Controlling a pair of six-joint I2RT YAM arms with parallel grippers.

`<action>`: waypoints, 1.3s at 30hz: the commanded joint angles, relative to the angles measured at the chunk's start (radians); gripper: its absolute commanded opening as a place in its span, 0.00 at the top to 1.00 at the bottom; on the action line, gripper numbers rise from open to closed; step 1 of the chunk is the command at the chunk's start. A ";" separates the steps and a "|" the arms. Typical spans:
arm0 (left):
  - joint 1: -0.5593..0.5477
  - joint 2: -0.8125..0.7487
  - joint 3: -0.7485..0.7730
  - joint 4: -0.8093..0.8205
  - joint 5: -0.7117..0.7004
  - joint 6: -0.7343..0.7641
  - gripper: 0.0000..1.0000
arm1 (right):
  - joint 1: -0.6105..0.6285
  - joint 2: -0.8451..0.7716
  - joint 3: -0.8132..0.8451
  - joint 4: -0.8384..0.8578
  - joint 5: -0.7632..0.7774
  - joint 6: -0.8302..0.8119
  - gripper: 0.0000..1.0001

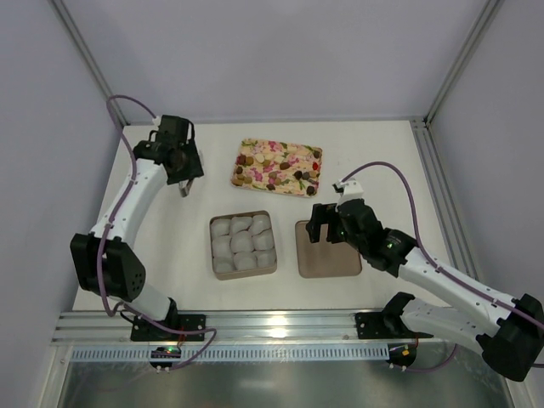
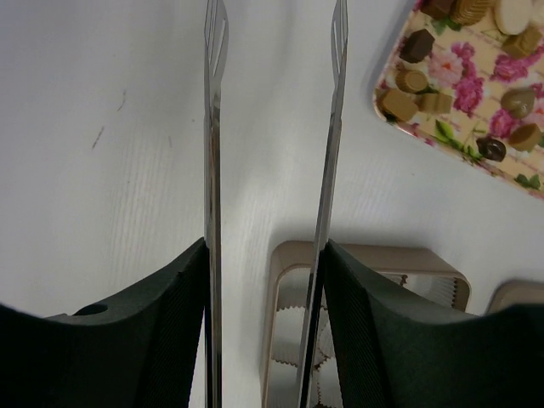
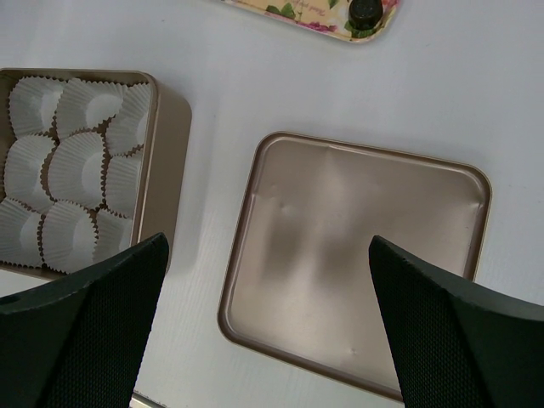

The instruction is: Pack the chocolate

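The chocolate (image 1: 276, 167) lies as small tan and dark brown pieces on a floral tray (image 1: 246, 146) at the back of the table. In the left wrist view several pieces (image 2: 416, 81) show at the upper right. My left gripper (image 1: 184, 180) hovers left of the tray, shut on a pair of thin metal tongs (image 2: 212, 127). The tongs' blades stand apart with nothing between them. A square brown box (image 1: 212, 246) holds white paper cups (image 3: 72, 166). My right gripper (image 3: 268, 240) is open above the box's lid (image 3: 357, 246).
The lid (image 1: 327, 255) lies inside up, right of the box (image 3: 170, 127). One dark piece (image 3: 367, 10) shows at the tray's near edge in the right wrist view. A metal rail (image 1: 280, 327) runs along the table's near edge, and frame posts stand at the back corners.
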 commanded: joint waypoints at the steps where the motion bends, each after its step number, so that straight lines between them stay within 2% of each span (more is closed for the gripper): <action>1: -0.061 -0.031 0.058 -0.046 -0.001 0.017 0.46 | -0.003 -0.027 0.051 0.000 0.025 -0.003 0.00; 6: -0.156 0.018 0.106 -0.057 -0.006 0.016 0.47 | -0.003 -0.040 0.048 -0.010 0.028 0.009 0.00; 16: -0.277 0.161 0.189 -0.057 -0.001 0.011 0.51 | -0.005 -0.061 0.045 -0.043 0.058 0.019 0.00; 25: -0.336 0.234 0.218 -0.041 -0.001 0.004 0.51 | -0.006 -0.075 0.026 -0.044 0.067 0.023 0.00; 39: -0.348 0.319 0.247 -0.027 -0.012 0.003 0.52 | -0.015 -0.076 0.009 -0.033 0.074 0.019 0.00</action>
